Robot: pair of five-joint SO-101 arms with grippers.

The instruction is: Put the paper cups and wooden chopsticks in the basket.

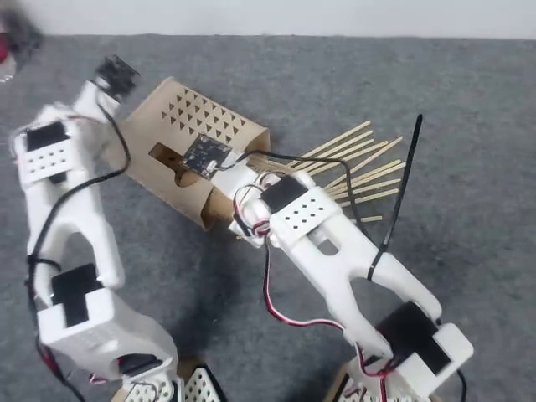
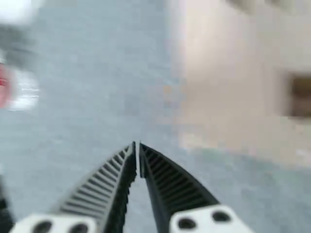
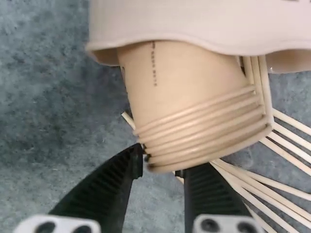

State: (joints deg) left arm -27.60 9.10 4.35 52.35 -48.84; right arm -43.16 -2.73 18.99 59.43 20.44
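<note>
The basket (image 1: 201,117) lies on its side on the grey carpet, tan with triangular holes. A stack of paper cups (image 3: 189,92) sticks bottom-first into its opening (image 3: 194,24). My right gripper (image 3: 163,162) is at the stack's rims, with one finger (image 3: 121,174) outside the cup wall and the other under the rim edge, shut on it. Wooden chopsticks (image 1: 360,163) fan out on the carpet to the right of the basket, some running beside the cups (image 3: 286,145). My left gripper (image 2: 138,145) is shut on nothing, above the carpet left of the basket (image 2: 233,73).
A red and white object (image 1: 8,50) sits at the far left edge of the carpet, blurred in the left wrist view (image 2: 14,90). A black cable tie (image 1: 402,184) stands up from the right arm. Open carpet lies to the far right and in front of the basket.
</note>
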